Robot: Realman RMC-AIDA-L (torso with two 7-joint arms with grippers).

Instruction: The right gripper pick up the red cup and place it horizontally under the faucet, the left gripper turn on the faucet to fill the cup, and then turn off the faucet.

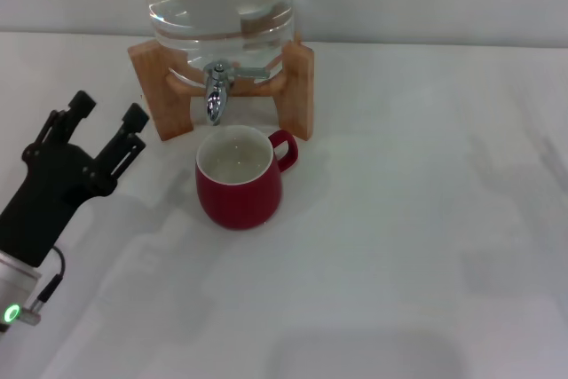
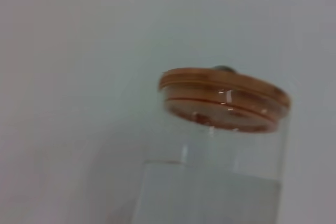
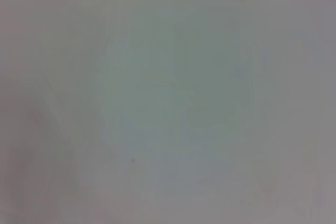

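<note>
Red cup (image 1: pixel 239 185): upright on the white table (image 1: pixel 417 246), directly below the spout of the faucet (image 1: pixel 217 86), a gap showing between spout tip and rim; loop handle turned away from the left gripper, toward the right leg of the wooden stand (image 1: pixel 297 86); cream interior visible, water level inside hard to judge. Faucet: chrome, mounted at the base of the clear water jug (image 1: pixel 219 6), lever pointing sideways toward the stand's right leg. Water jug: seated in the wooden stand just behind the cup; the left wrist view shows its wooden lid (image 2: pixel 224 99) and the water line lower in the glass. Left gripper (image 1: pixel 105 120): left of the cup and stand, clear of both, its two black fingers spread with nothing between them, green light lit on the arm. Right gripper: not seen in any view; its wrist view shows only a featureless pale surface.
</note>
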